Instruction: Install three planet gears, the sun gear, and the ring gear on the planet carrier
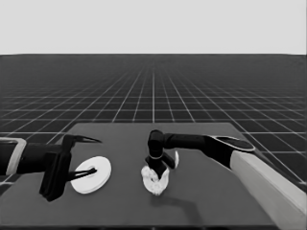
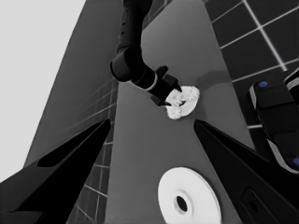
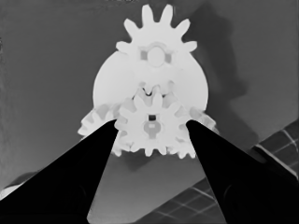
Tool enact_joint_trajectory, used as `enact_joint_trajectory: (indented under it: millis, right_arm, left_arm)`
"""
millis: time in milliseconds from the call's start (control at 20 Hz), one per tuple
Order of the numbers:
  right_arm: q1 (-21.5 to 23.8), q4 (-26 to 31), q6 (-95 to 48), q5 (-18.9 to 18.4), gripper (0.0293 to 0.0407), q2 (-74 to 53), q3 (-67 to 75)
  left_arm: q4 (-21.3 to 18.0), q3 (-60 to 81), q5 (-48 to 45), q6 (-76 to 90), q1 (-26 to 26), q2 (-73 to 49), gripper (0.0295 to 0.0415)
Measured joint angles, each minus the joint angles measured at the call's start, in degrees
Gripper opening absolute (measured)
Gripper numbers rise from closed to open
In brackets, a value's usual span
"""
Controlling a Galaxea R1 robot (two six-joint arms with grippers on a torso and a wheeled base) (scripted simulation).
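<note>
Your right tool (image 3: 152, 128) hung directly over the smaller round part (image 3: 112, 79) at mid-bench, and its fingers were closed on opposite edges of the centre gear (image 3: 149, 126), holding it. That gear was held above the smaller round part, not yet lined up with the middle, with a planet gear (image 3: 156, 37) on the side away from the tool; two more gears peeked out from under the fingers on either flank, so only the three planet gears seemed to be seated.

The relation you had to mind was the larger round part (image 1: 92, 174). It lay flat on the bench well to the left of the smaller round part, right under your left tool (image 1: 79, 155), whose fingers were spread above it and gripped nothing. Your left arm was by far the nearer one to it.

In my judgement, the larger part had to travel rightward from there and come down flat, hole centred over the gears, once your right tool cleared away. A thin white piece (image 1: 176, 158) stood just right of the smaller round part.
</note>
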Motion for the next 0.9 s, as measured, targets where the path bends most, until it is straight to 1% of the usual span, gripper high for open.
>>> enact_joint_trajectory:
  millis: [700, 800, 850, 900]
  right_arm:
    - [0.0, 0.0, 8.4, 0.0, 0.031, 0.0, 0.0]
    - [0.0, 0.0, 9.0, 0.0, 0.0369, 0.0, 0.0]
    - [0.0, 0.0, 9.1, 0.0, 0.038, 0.0, 0.0]
    - [0.0, 0.0, 9.2, 0.0, 0.0383, 0.0, 0.0]
  left_arm:
    - [0.0, 0.0, 0.0, 0.0, 0.0, 0.0, 0.0385]
    - [0.0, 0.0, 0.0, 0.0, 0.0, 0.0, 0.0385]
    - [0.0, 0.0, 0.0, 0.0, 0.0, 0.0, 0.0385]
    - [0.0, 0.0, 0.0, 0.0, 0.0, 0.0, 0.0385]
